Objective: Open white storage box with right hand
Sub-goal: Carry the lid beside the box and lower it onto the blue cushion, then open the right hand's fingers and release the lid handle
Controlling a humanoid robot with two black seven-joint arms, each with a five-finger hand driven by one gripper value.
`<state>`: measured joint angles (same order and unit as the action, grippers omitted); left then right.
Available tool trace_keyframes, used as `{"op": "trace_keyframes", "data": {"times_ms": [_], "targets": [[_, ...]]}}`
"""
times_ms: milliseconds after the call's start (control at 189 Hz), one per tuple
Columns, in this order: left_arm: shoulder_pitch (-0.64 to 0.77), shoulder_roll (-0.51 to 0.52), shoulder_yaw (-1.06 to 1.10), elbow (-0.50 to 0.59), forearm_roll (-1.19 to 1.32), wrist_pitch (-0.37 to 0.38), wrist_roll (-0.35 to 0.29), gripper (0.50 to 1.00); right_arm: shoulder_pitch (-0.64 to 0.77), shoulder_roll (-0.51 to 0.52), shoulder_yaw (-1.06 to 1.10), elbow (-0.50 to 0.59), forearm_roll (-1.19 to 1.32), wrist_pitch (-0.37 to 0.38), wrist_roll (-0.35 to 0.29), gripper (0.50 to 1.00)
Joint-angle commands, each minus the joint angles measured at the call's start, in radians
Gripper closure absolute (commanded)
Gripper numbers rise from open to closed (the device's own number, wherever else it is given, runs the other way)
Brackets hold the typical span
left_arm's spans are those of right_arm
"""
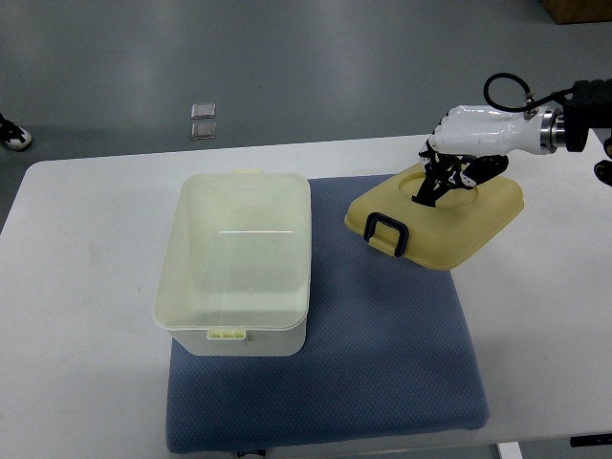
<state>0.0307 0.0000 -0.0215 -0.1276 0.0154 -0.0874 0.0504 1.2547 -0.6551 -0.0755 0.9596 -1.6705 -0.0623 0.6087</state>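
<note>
So the white storage box [234, 263] is sitting open on the left part of a blue mat [382, 363], which is spread over the white surface [86, 316]. The box overhangs the mat's left edge a bit, but its base rests wholly on the mat. You can look right down into it and it's got nothing inside, just a thin streak of light reflecting off the bottom. There's a little latch tab on its near rim and another one on the far rim. The lid [440, 218] is off, to the right of the box, over the mat's far right corner. It's a yellowish cream colour and is turned at an angle, with a dark handle [387, 232] at its near left end. The right robot hand [457, 172] comes in from the right edge, white shell with black fingers [435, 186] curled downward, and the fingertips are touching the top of the lid near its far side. Honestly I can't tell if it's actually pinching the lid or just resting on it. Beyond the surface is grey floor with two small square plates [203, 121] set in it, and a shoe [13, 134] pokes in at the left edge.
</note>
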Motion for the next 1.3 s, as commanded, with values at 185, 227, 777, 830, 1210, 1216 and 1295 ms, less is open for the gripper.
{"op": "trace_keyframes", "data": {"times_ms": [185, 227, 777, 830, 1210, 1216, 1295], "targets": [[0.0, 0.0, 0.0, -0.001, 0.0, 0.0, 0.0, 0.5, -0.001, 0.055, 0.008, 0.002, 0.0, -0.002, -0.006, 1.0], [0.0, 0.0, 0.0, -0.001, 0.0, 0.0, 0.0, 0.5, -0.001, 0.066, 0.008, 0.002, 0.0, -0.002, -0.006, 1.0], [0.0, 0.0, 0.0, 0.0, 0.0, 0.0, 0.0, 0.5, -0.107, 0.123, 0.086, 0.007, 0.029, -0.114, 0.002, 0.615], [0.0, 0.0, 0.0, 0.0, 0.0, 0.0, 0.0, 0.5, -0.107, 0.123, 0.086, 0.008, 0.035, -0.114, 0.0, 0.609], [0.0, 0.0, 0.0, 0.0, 0.0, 0.0, 0.0, 0.5, -0.086, 0.103, 0.212, 0.021, 0.132, 0.328, -0.012, 0.611], [0.0, 0.0, 0.0, -0.001, 0.0, 0.0, 0.0, 0.5, -0.086, 0.103, 0.22, 0.021, 0.139, 0.347, -0.013, 0.609], [0.0, 0.0, 0.0, 0.0, 0.0, 0.0, 0.0, 0.5, -0.084, 0.098, 0.255, 0.021, 0.21, 0.472, -0.033, 0.609]]}}
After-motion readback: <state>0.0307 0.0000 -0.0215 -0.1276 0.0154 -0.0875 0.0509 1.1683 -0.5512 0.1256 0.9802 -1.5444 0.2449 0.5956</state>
